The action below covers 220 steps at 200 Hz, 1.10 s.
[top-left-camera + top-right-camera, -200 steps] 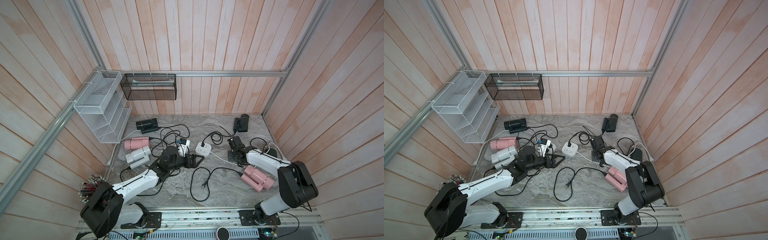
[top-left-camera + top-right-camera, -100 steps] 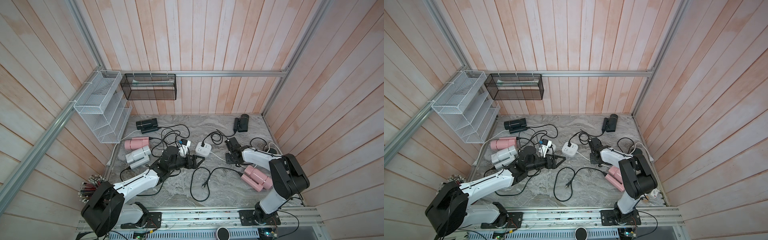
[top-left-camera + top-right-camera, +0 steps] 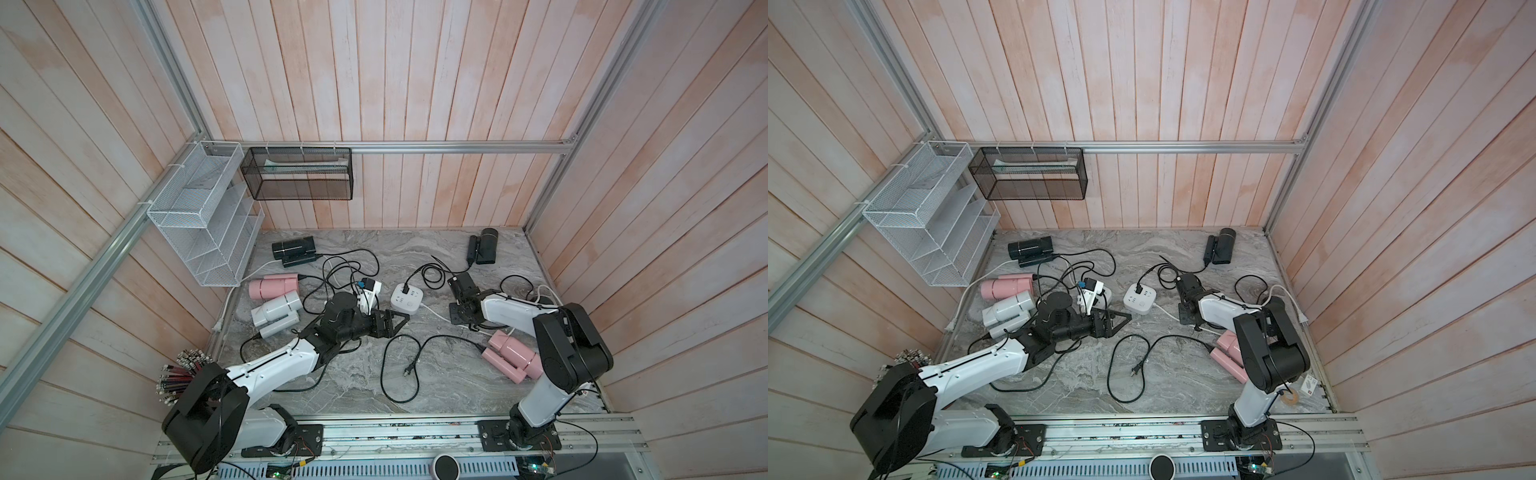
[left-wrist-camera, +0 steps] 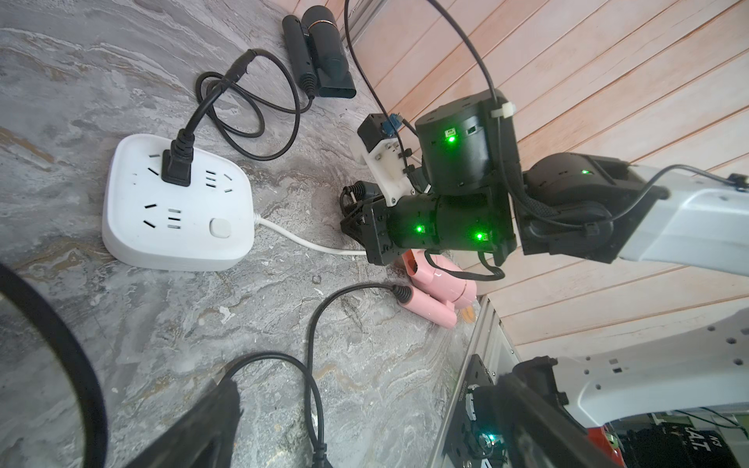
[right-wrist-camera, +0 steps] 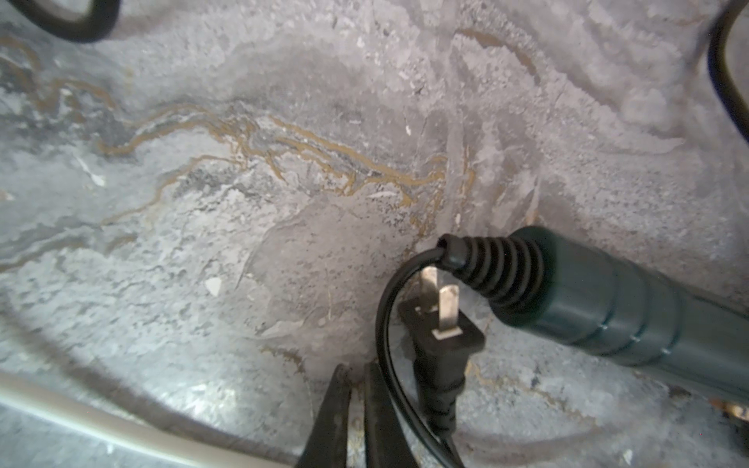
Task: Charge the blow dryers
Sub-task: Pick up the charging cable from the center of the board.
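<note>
Several blow dryers lie on the marble table: a black one (image 3: 293,249) at the back left, a pink one (image 3: 274,286) and a light grey one (image 3: 276,309) at the left, a black one (image 3: 484,245) at the back right, a pink one (image 3: 509,357) by my right arm. My right gripper (image 5: 356,405) points down at the table, shut with nothing between its fingers. A black two-prong plug (image 5: 441,324) and a dark dryer handle (image 5: 608,300) lie right beside it. My left gripper (image 3: 390,324) hangs open and empty near the white power strip (image 3: 407,299).
One black plug (image 4: 176,166) sits in the power strip (image 4: 174,210). A loose plug (image 3: 409,370) and loops of black cord cover the middle of the table. A white wire rack (image 3: 203,220) hangs on the left wall and a black mesh basket (image 3: 297,174) on the back wall.
My right gripper has closed its fingers and shifted slightly left, beside the plug. My left arm has not moved.
</note>
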Available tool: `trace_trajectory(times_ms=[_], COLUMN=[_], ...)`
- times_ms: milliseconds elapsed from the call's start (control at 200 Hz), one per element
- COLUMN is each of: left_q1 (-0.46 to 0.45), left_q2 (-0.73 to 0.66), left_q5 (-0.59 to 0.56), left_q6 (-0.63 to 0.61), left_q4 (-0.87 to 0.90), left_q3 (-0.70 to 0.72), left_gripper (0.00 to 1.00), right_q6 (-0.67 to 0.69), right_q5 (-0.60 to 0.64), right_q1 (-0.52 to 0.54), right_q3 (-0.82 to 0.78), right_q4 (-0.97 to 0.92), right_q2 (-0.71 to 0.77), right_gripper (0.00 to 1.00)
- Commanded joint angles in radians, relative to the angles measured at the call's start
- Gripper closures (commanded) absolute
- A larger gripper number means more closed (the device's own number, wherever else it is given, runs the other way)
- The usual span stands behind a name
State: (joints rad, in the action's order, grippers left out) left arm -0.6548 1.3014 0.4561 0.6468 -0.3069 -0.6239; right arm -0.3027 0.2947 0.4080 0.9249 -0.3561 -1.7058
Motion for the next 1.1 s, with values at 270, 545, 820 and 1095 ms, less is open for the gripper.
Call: trace_trajectory(times_ms=[270, 545, 820, 1095], left_q1=[-0.004, -0.005, -0.008, -0.008], left_q2=[0.021, 0.021, 0.017, 0.003], left_q5=[0.013, 0.016, 0.019, 0.015], left_q6=[-0.019, -0.013, -0.012, -0.010], left_q4=[-0.025, -0.034, -0.037, -0.030], left_q3=[0.006, 0.014, 0.015, 0.026], left_gripper=[0.00, 0.00, 0.00, 0.00], right_q6=[-0.009, -0.014, 0.004, 0.006], right_q5=[0.080, 0.095, 0.058, 0.011], right_q1=[-0.005, -0.012, -0.017, -0.044], right_q3=[0.011, 0.000, 0.008, 0.020], right_q4=[-0.072, -0.077, -0.069, -0.060], right_q2=[0.006, 0.057, 0.011, -0.023], right_gripper=[0.83, 0.83, 0.84, 0.83])
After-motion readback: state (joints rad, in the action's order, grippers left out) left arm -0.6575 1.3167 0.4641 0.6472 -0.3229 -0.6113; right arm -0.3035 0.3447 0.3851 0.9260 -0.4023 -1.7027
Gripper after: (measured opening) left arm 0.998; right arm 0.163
